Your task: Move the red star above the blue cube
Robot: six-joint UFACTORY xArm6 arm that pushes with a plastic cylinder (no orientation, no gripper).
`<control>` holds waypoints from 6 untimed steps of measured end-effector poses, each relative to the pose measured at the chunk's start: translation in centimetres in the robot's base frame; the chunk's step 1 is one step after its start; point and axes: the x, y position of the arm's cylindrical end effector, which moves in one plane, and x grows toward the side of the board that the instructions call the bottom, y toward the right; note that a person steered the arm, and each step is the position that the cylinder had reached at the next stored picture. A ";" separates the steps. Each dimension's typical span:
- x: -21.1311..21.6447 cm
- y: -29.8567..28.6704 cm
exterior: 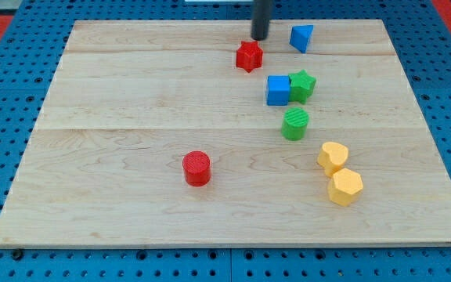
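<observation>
The red star (249,56) lies near the view's top centre of the wooden board (116,117). The blue cube (278,90) sits below and to the right of it, touching a green star (302,85) on its right. My tip (259,37) is just above and slightly right of the red star, close to it; I cannot tell if it touches.
A blue triangular block (302,37) lies right of my tip. A green cylinder (294,124) sits below the cube. A red cylinder (196,168) is at lower centre. A yellow heart-like block (333,157) and a yellow hexagon (345,187) are at lower right.
</observation>
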 end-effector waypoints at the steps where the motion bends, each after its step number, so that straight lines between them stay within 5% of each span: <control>1: -0.2 -4.9; 3: 8.1 -2.7; 4: 8.7 1.0; 5: 9.2 -2.3; 6: 10.8 3.2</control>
